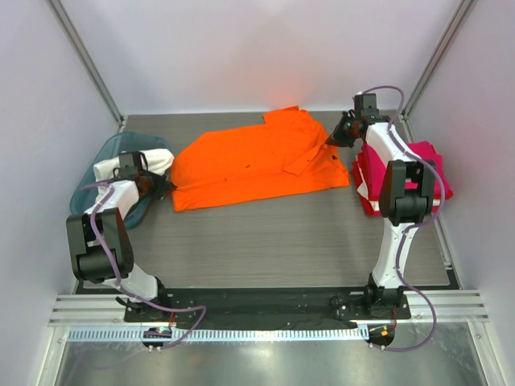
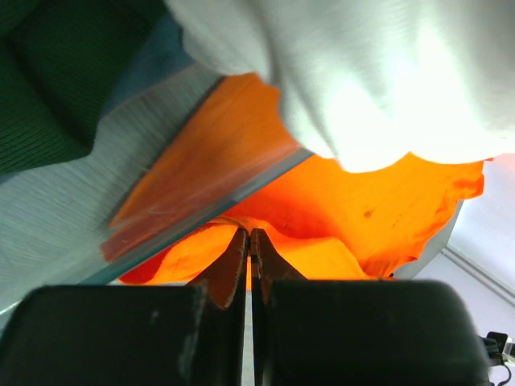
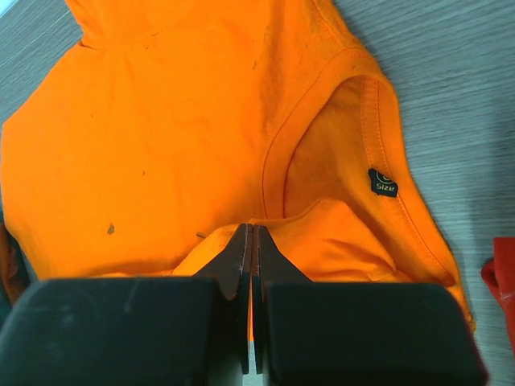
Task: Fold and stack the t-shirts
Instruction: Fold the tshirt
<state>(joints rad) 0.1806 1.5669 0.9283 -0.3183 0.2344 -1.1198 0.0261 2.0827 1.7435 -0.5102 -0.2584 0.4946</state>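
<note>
The orange t-shirt (image 1: 257, 161) lies spread across the middle of the table, collar end to the right. My left gripper (image 1: 165, 186) is shut on its left edge; in the left wrist view the fingertips (image 2: 248, 235) pinch a ridge of orange cloth (image 2: 386, 209). My right gripper (image 1: 331, 138) is shut on the shirt's right end. The right wrist view shows the gripper (image 3: 251, 229) closed on a raised fold just below the collar opening with its size tag (image 3: 383, 182). Folded magenta-red t-shirts (image 1: 418, 173) are stacked at the right, partly under the right arm. A white t-shirt (image 1: 133, 161) sits in the tub.
The teal plastic tub (image 1: 96, 193) stands at the left edge, right beside my left gripper. White cloth (image 2: 378, 72) hangs over its rim above that gripper, and dark green cloth (image 2: 48, 80) lies inside. Bare grey table (image 1: 265, 241) stretches between the shirt and the arm bases.
</note>
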